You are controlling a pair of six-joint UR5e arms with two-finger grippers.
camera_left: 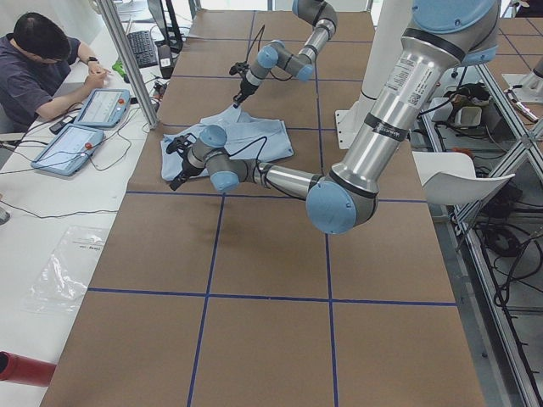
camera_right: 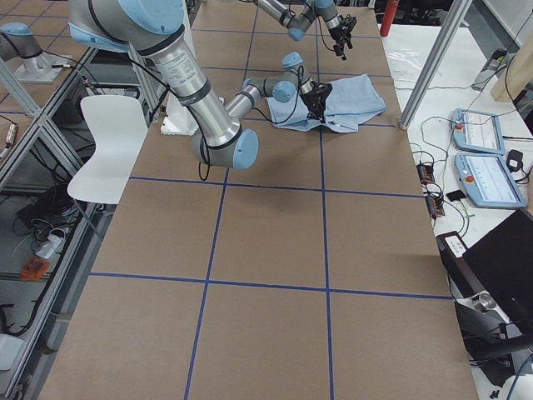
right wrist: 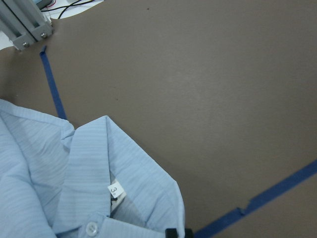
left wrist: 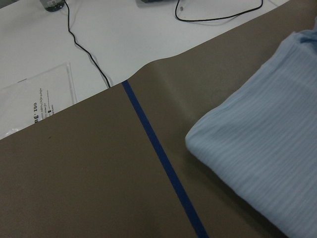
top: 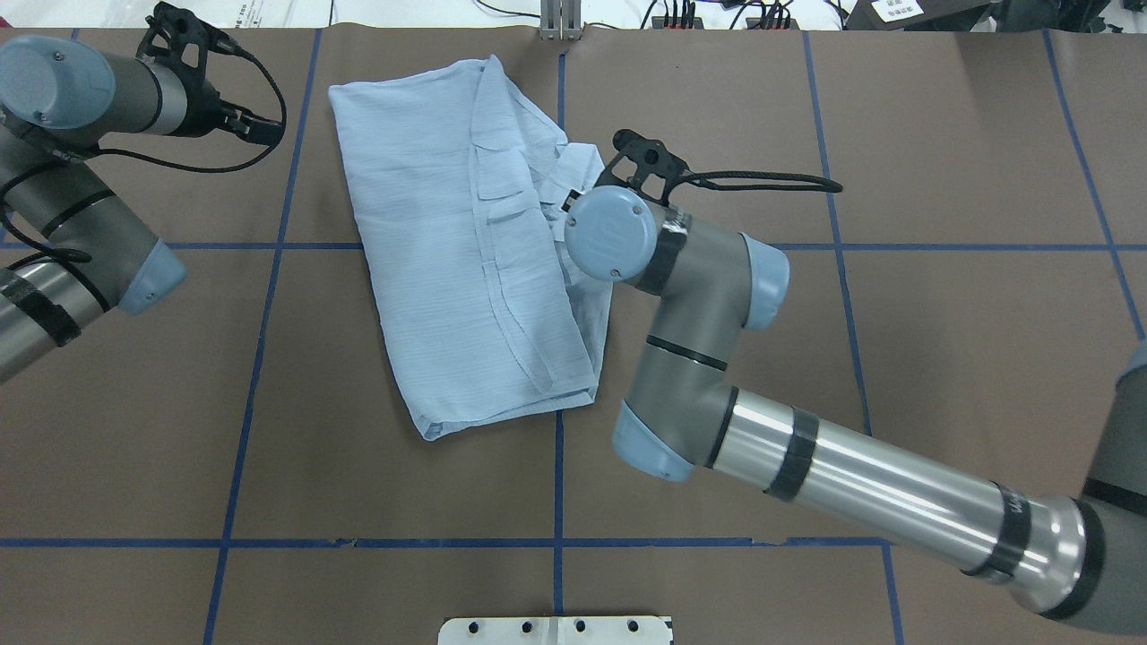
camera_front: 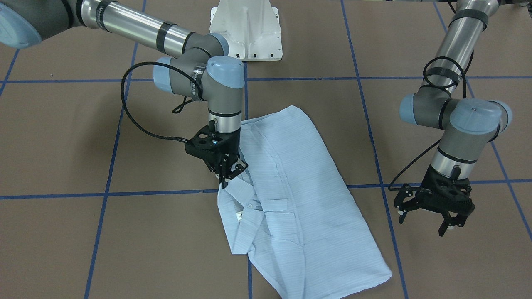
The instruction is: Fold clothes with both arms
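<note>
Shirt is laid flat on the table at frame centre, judged already folded lengthwise, so a crosswise fold is likely next. Right gripper, just left of centre, is pressed together on the shirt's edge beside the collar, apparently pinching fabric for a lift. Left gripper, lower right, is held spread above the table, well apart from the shirt.

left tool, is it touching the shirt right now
Apart. The front-facing view shows the open left tool well off to the side of the shirt, with a wide stretch of bare brown table between them.
</note>
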